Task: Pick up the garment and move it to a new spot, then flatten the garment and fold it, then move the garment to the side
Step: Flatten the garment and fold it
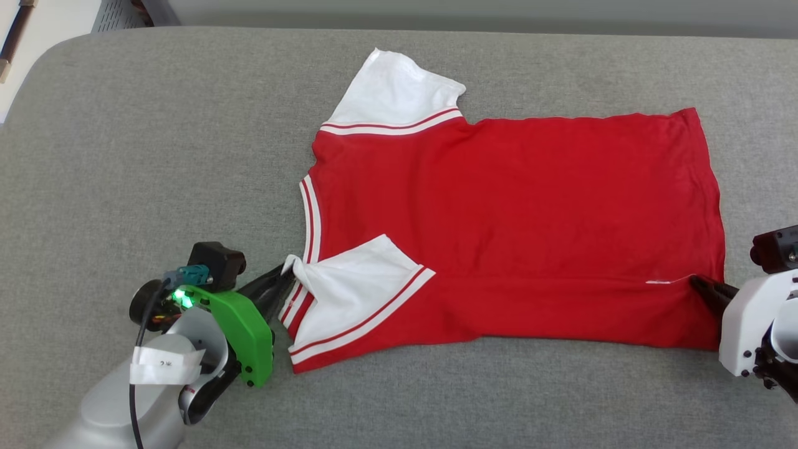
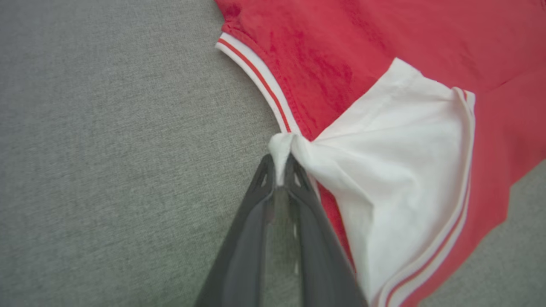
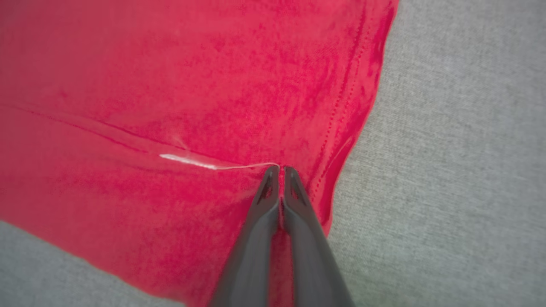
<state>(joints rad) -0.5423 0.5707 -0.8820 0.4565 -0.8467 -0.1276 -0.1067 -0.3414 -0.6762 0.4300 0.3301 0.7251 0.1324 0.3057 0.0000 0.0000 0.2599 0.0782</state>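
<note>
The red soft-fabric T-shirt with white sleeves (image 1: 517, 206) lay flat on the grey cloth surface (image 1: 156, 156), near edge folded over. The left gripper (image 1: 288, 274) (image 2: 279, 170) had its fingers clamped on the sleeve tip. The right gripper (image 1: 698, 284) (image 3: 279, 170) had its fingers pressed together on the hem fold, probably to keep that fold taut.

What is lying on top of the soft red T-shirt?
A white short sleeve with striped trim lies folded onto the red soft-fabric T-shirt, and the shirt's near edge is folded over too. What's under those folds is covered.
</note>
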